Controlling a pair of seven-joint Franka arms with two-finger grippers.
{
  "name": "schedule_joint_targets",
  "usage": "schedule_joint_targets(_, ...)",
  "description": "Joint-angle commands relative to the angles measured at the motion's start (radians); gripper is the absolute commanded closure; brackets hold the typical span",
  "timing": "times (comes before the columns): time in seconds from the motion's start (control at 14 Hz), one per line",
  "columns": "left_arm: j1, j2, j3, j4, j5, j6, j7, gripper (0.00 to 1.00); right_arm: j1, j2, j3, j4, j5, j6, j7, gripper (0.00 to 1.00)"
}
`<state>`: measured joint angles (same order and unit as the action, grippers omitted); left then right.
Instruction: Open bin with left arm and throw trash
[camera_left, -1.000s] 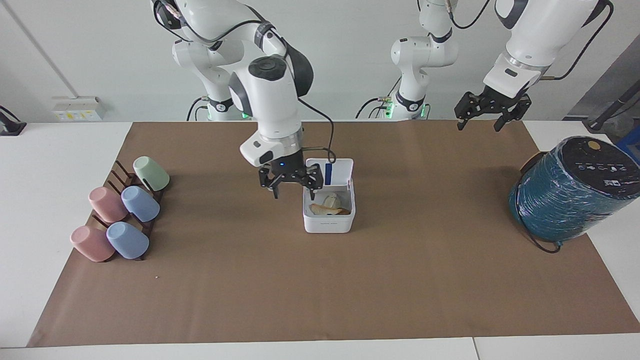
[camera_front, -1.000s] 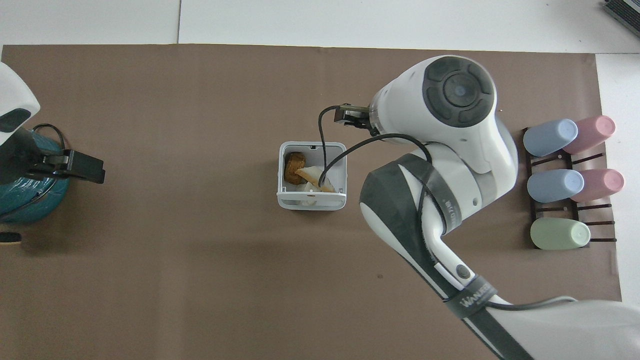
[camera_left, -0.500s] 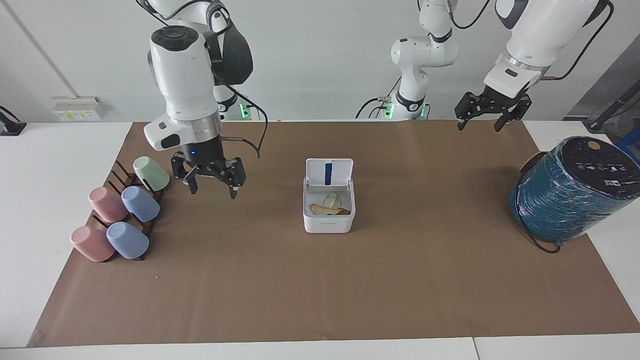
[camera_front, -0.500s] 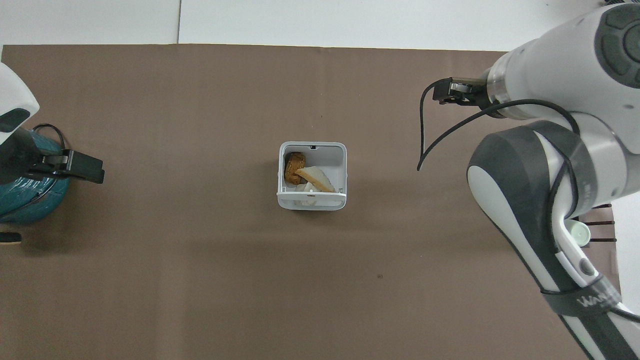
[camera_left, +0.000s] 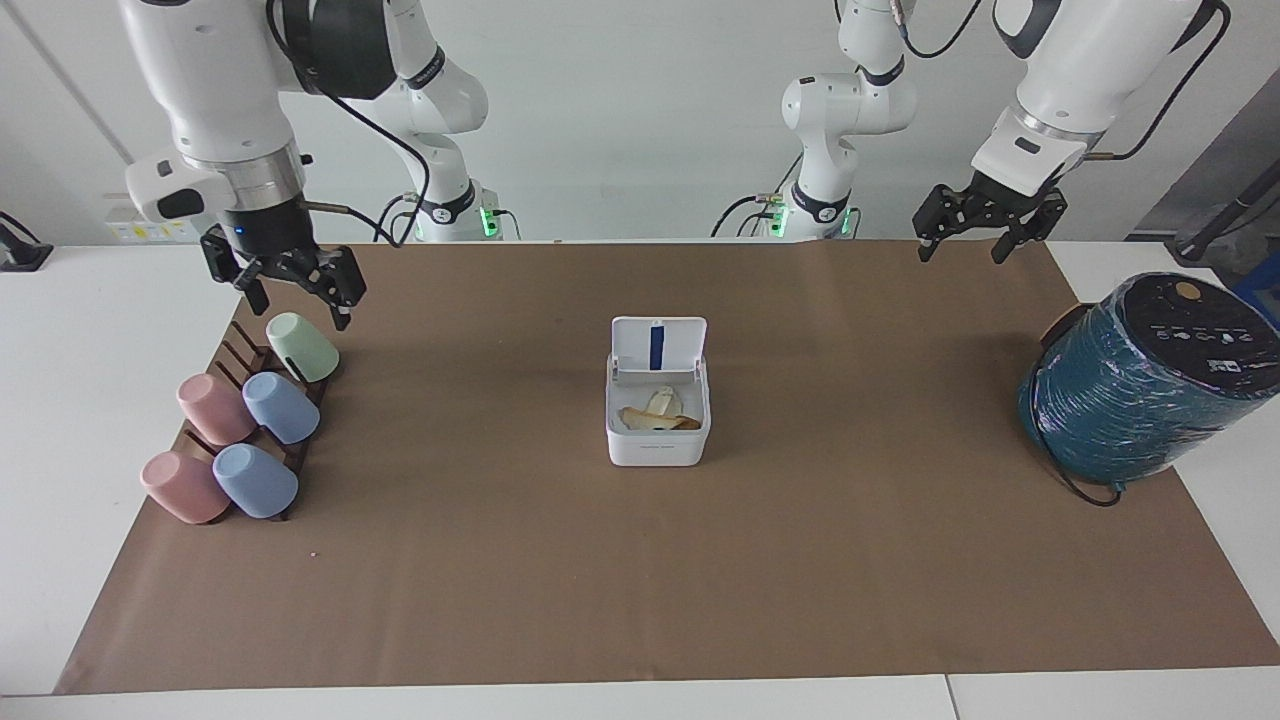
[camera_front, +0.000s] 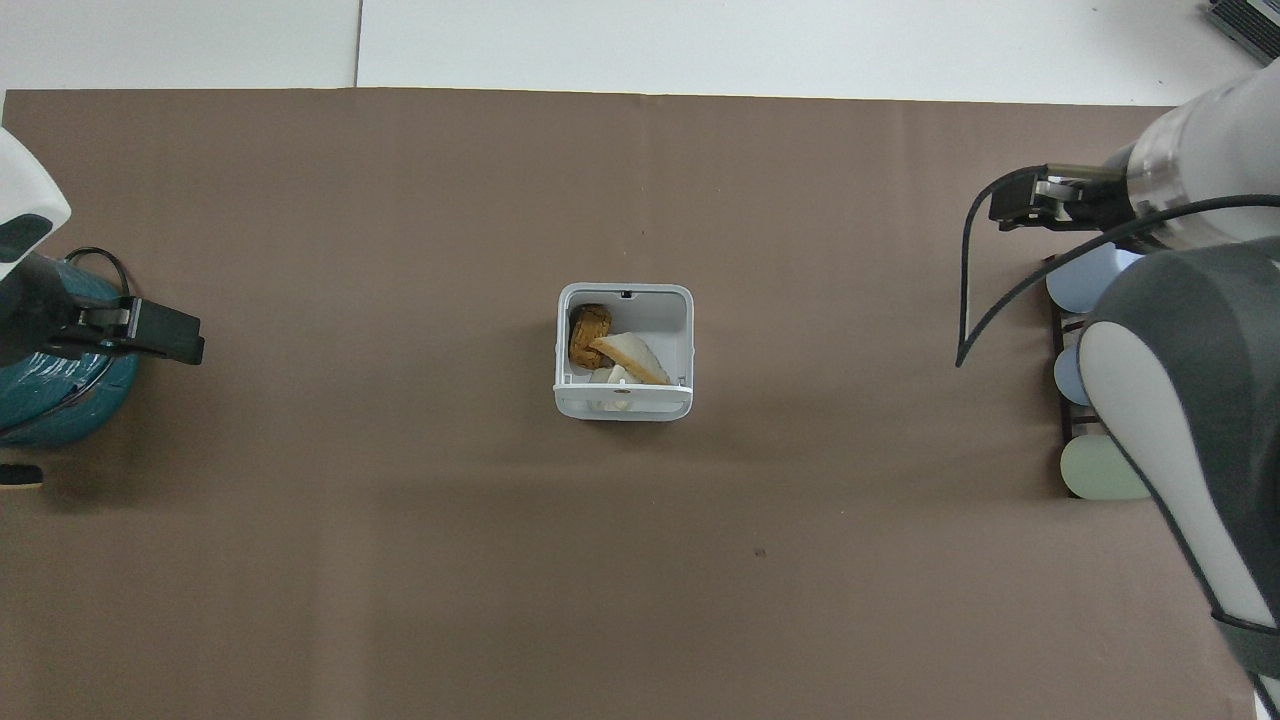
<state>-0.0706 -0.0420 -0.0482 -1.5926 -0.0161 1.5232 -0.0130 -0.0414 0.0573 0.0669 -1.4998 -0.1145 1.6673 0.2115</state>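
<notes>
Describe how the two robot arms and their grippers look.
Both arms are glossy white, rounded, jointed segments with dark grey joint caps and silver wrist rings. The left gripper and the right gripper are black two-finger units. A thin black cable loops along each forearm. The right wrist shows a small blue light; green lights glow at both bases.

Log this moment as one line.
bin: lid up | trash: in bin | left hand: open, empty | right hand: open, over cups

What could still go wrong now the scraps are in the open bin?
1. The bin lid stands up; a careless pass could snag it or shove the bin.
2. The right gripper hangs open high above the cups; dropping could knock one off the rack.
3. The left gripper, open, waits near the teal cylinder.
</notes>
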Motion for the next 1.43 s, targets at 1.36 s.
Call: schedule_joint_targets(1.36,0.023,-0.007,0.001,-0.013,0.025,0.032,0.019,0.0,0.032,-0.083,-0.104,-0.03,0.099,-0.175,-0.17,0.0)
